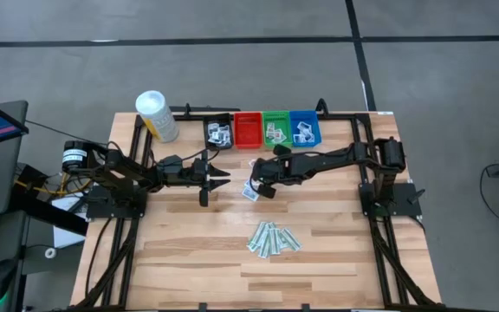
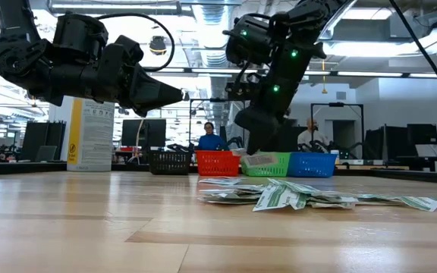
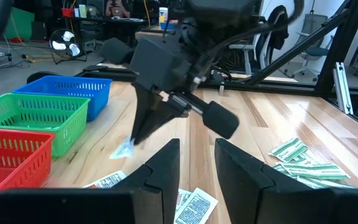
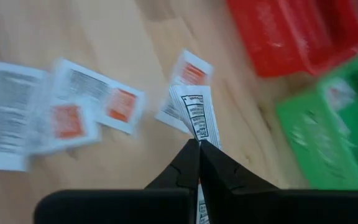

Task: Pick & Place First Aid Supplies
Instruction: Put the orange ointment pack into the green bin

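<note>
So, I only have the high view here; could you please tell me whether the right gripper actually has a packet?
Observer: Yes. The right wrist view shows the right gripper shut on the edge of a white packet with black print.
Operator: Thank you. What lies under it?
Observer: Several red-printed packets lie flat on the table.
Operator: And is the left gripper open?
Observer: Yes. In the left wrist view the left gripper has its fingers apart, with nothing between them.
</note>
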Controlling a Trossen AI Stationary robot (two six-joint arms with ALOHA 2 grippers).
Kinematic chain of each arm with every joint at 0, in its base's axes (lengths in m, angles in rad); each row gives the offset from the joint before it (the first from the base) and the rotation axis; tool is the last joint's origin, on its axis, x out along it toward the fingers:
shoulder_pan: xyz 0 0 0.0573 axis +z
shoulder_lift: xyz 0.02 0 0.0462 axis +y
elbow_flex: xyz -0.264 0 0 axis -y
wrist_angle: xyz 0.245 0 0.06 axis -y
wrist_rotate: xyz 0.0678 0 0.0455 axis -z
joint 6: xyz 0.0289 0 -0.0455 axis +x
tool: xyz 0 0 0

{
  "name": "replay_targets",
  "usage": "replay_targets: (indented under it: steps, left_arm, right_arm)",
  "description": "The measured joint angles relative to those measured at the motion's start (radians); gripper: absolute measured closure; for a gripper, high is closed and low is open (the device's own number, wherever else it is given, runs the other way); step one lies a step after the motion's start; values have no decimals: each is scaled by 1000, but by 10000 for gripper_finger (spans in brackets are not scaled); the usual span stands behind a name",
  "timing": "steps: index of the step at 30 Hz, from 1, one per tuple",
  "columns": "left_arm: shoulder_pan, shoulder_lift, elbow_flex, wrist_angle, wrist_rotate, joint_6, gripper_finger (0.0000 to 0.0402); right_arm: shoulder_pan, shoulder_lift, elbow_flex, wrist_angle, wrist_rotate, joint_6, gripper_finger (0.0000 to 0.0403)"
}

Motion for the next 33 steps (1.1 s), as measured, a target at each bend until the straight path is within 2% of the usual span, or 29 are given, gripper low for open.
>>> replay_targets:
  steps: [2,4,11,18,23,29,33]
  left_arm:
    - [0,0,0,0,0,0,300]
    - [0,0,0,0,0,0,300]
    - [0,0,0,0,0,0,300]
    - [0,0,0,0,0,0,300]
    - [0,0,0,0,0,0,300]
    - [0,0,0,0,0,0,300]
    - [0,0,0,0,0,0,300]
  right_arm:
    - [6,0,0,-41,48,24,400]
    - [11,0,-1,-42,32,19,400]
    - [47,0,-1,58,-302,-46,400]
    - [50,0,-1,69,-435,-20,400]
    - [18,10,-2,18,-429,4,400]
    - [-33,10,-22,-11,-294,72,400]
    - [-51,10,-54,2,-280,82,397]
